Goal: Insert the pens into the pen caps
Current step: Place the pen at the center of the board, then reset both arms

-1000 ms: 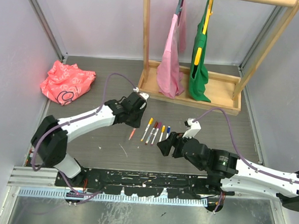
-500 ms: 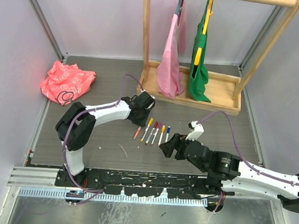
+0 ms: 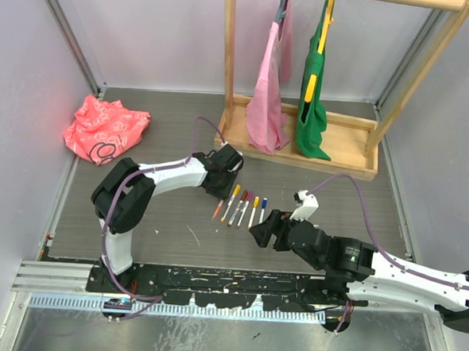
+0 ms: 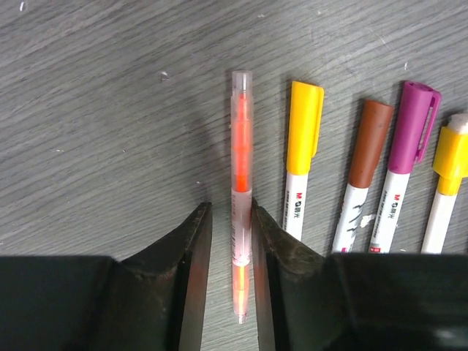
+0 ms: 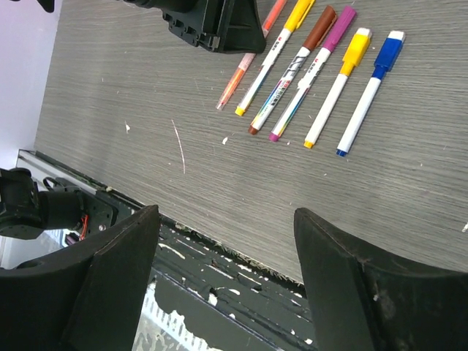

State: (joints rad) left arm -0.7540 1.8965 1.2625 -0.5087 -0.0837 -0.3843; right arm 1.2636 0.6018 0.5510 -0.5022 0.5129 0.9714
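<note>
Six capped pens lie side by side mid-table. An orange pen [image 4: 241, 139] with a clear cap is the leftmost [image 3: 217, 209]. Beside it lie yellow-capped [image 4: 303, 124], brown-capped [image 4: 368, 139], purple-capped [image 4: 411, 124], a second yellow-capped [image 3: 254, 211] and blue-capped [image 3: 263, 208] pens. My left gripper [image 3: 222, 192] straddles the orange pen, which rests on the table. Its jaws [image 4: 228, 212] stand narrowly apart: the right one touches the pen, the left one shows a gap. My right gripper [image 3: 256, 231] is wide open and empty [image 5: 227, 292] near the front edge, below the row [image 5: 292, 66].
A crumpled red bag [image 3: 106, 128] lies at the back left. A wooden rack [image 3: 300, 144] at the back holds a hanging pink bag [image 3: 268, 82] and a green bag [image 3: 315, 93]. A black rail [image 3: 212, 285] runs along the front edge.
The left arm folded in and its gripper shifted right, bringing the orange pen closer to the row. The right gripper drew back slightly toward the front edge.
</note>
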